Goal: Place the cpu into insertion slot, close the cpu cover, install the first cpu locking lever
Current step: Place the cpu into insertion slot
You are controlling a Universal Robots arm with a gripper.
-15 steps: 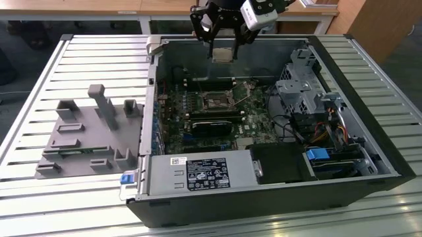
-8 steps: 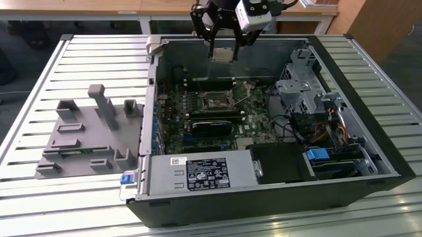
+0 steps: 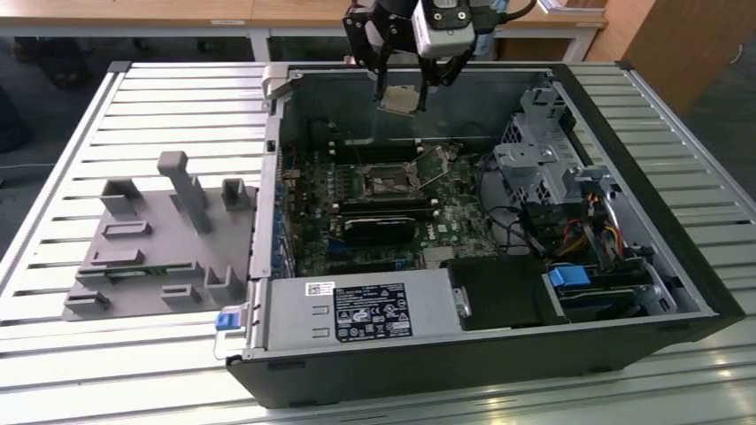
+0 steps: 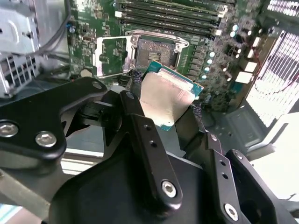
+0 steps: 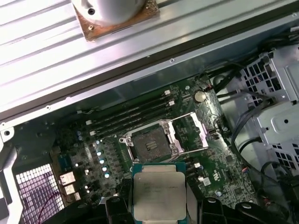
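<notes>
The open computer case [image 3: 473, 376] lies on its side, and the motherboard [image 5: 219, 175] fills its floor, with the insertion slot [image 5: 149, 144] near the board's middle. The gripper [image 3: 402, 96] hangs well above the insertion slot, its two fingers spread about the chip's width and pinching the cpu [image 5: 160, 193] by opposite edges, metal top facing the wrist. The long memory sticks [image 5: 131, 116] run close beside the insertion slot. The cpu cover [image 5: 204, 133] is swung open, lying just beside the insertion slot on its hinge side, so the socket is bare and empty. Nothing is seated yet.

The chip sits tilted between the fingers in the second wrist view – that looks like the main hazard. If it comes down skewed or turned out of line with the insertion slot, a corner would likely land first and bend the socket's contacts. An edge-only pinch could also let the thin chip slip or twist, and a drift toward the hinge side could catch it on the open cover.
</notes>
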